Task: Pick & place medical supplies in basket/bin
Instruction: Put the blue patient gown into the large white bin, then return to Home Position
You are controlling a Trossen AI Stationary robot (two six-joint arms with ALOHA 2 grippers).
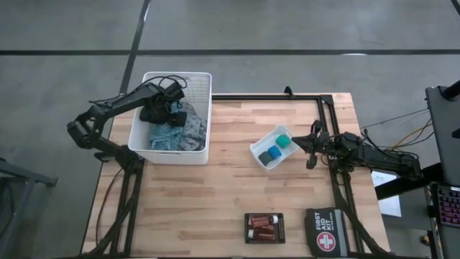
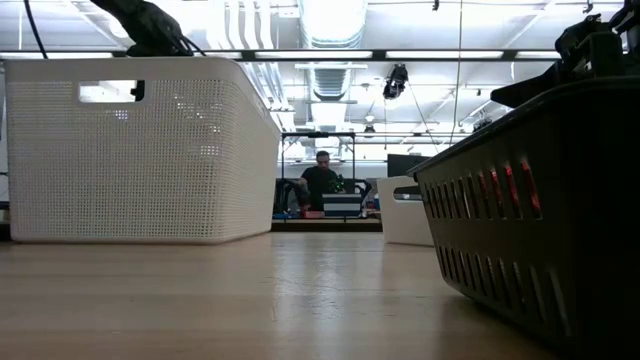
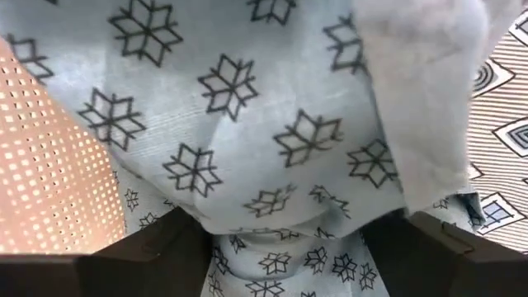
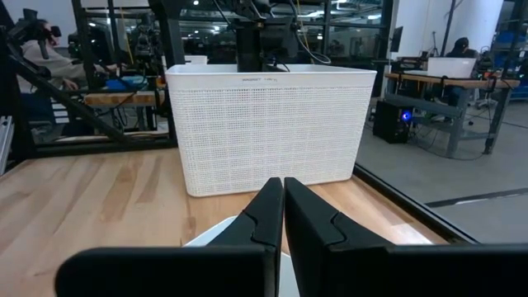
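Observation:
The big white basket (image 1: 207,115) stands at the table's far left corner, and its slotted wall (image 2: 140,150) also fills the left of the low view. Inside lie the teal cloth (image 1: 164,137) and the grey star-patterned cloth (image 1: 192,124). My left gripper (image 1: 169,108) reaches down into the basket, open. The grey cloth (image 3: 247,124) fills its wrist view, with a fold bulging between the fingers (image 3: 165,247). My right gripper (image 1: 310,149) is shut, hovering just right of the small white tray (image 1: 260,157). That tray holds the blue piece (image 1: 271,154) and the green piece (image 1: 284,141). The red bottles (image 1: 263,226) lie in a dark tray. My left gripper comes from above with its fingers spread on either side of a fold of the grey cloth (image 3: 280,235), which rests in the basket. Whether the fingers touch the cloth, I cannot tell.
The black first aid pouch (image 1: 327,232) lies at the near right edge beside the dark slotted tray (image 2: 540,200). A black frame rail (image 1: 327,122) runs along the table's far and right sides. Bare wood (image 1: 194,208) lies between basket and trays. A person (image 2: 322,178) sits far behind.

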